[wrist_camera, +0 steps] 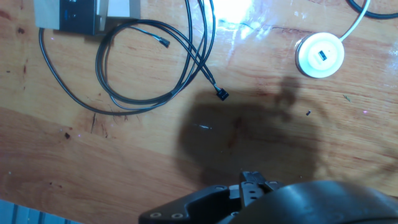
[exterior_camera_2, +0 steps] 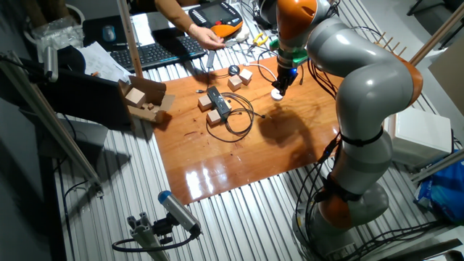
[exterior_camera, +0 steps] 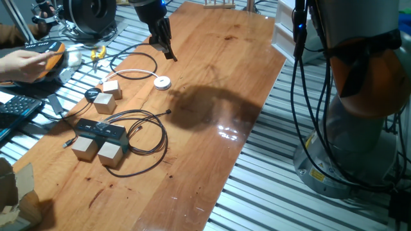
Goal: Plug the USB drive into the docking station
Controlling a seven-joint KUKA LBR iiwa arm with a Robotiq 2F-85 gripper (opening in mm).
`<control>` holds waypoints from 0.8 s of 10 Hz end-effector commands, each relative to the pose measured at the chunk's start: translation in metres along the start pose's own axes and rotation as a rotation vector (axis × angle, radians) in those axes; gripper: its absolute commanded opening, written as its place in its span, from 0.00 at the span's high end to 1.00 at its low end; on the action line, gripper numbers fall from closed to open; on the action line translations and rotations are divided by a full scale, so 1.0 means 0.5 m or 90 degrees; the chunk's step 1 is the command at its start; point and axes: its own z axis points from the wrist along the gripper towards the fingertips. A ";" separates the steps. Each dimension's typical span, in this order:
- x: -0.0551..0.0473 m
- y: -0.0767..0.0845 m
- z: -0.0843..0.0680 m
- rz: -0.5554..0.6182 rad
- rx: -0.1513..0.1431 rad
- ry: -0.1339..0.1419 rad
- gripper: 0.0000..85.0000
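The docking station (exterior_camera: 99, 131) is a flat black box at the table's left, with thin black cables (exterior_camera: 146, 131) plugged in and looped beside it. It also shows in the other fixed view (exterior_camera_2: 219, 103) and at the hand view's top left (wrist_camera: 74, 15). My gripper (exterior_camera: 170, 52) hangs above the table's far part, well away from the dock and near a white round puck (exterior_camera: 162, 82). Its fingers stand close together. In the hand view no USB drive shows at the gripper (wrist_camera: 254, 186).
Two pale wooden cubes (exterior_camera: 96, 151) lie against the dock's front, and two more (exterior_camera: 107, 96) lie behind it. A loose cable plug (wrist_camera: 221, 94) lies on the wood. A person's hand (exterior_camera: 22, 64) with a pendant is at the far left. The robot base (exterior_camera: 359, 109) stands on the right.
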 end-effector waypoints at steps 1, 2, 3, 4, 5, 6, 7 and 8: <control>0.000 0.000 0.000 0.000 0.000 0.000 1.00; 0.000 0.000 0.000 0.000 0.000 0.000 1.00; 0.000 0.000 0.000 -0.002 0.000 0.000 1.00; 0.000 0.000 0.000 -0.006 0.000 0.000 1.00; 0.000 0.000 0.000 -0.007 0.000 0.000 1.00; 0.000 0.000 0.000 -0.007 0.000 0.000 1.00; 0.000 0.000 0.000 -0.006 0.000 0.000 1.00; 0.000 0.000 0.000 -0.006 0.000 0.000 1.00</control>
